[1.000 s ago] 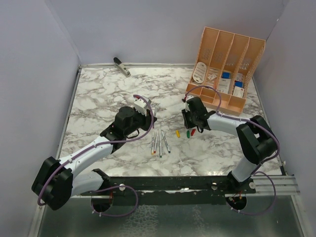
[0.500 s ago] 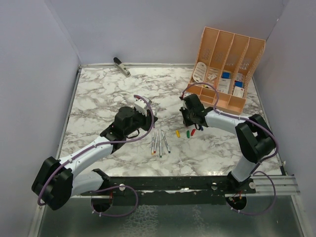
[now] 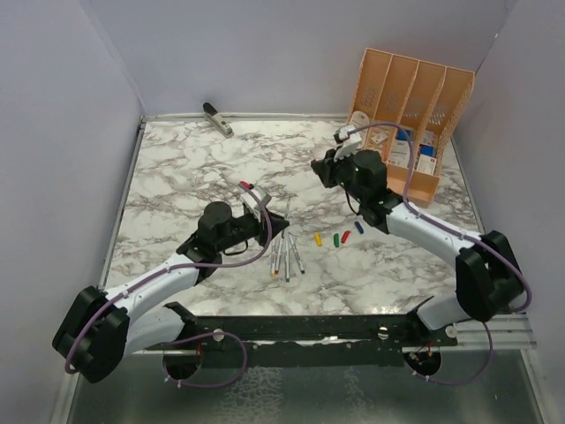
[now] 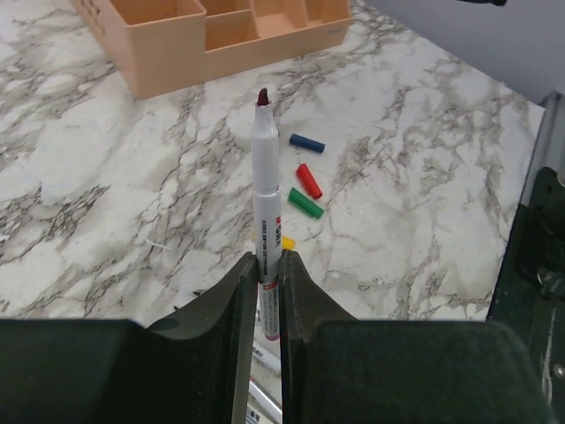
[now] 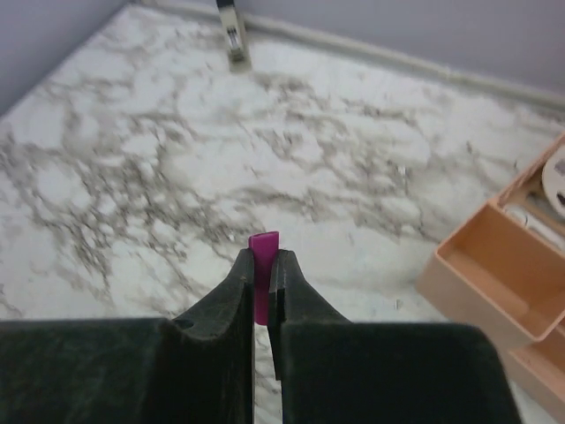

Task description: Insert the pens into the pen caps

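Observation:
My left gripper [image 3: 275, 219] is shut on a silver-grey pen [image 4: 266, 194] with a purple rear end, its dark tip pointing away towards the caps. My right gripper [image 3: 323, 168] is raised above the table, shut on the purple cap [image 5: 263, 243], which sticks out past the fingertips. The yellow cap [image 3: 318, 238], green cap [image 3: 335, 238], red cap [image 3: 346, 236] and blue cap [image 3: 358, 226] lie in a row on the marble. In the left wrist view the blue cap [image 4: 306, 142], red cap [image 4: 308, 180] and green cap [image 4: 305, 203] lie beyond the pen. Several other pens [image 3: 284, 256] lie side by side below my left gripper.
A peach desk organiser [image 3: 402, 115] with small items stands at the back right and shows in both wrist views [image 4: 203, 35] [image 5: 490, 274]. A grey-black stapler-like tool [image 3: 217, 118] lies at the back wall. Purple walls enclose the marble table [image 3: 177, 177].
My right gripper has lifted off the row of caps and moved back and up with the purple cap. My left gripper has shifted slightly nearer and turned the pen towards the right.

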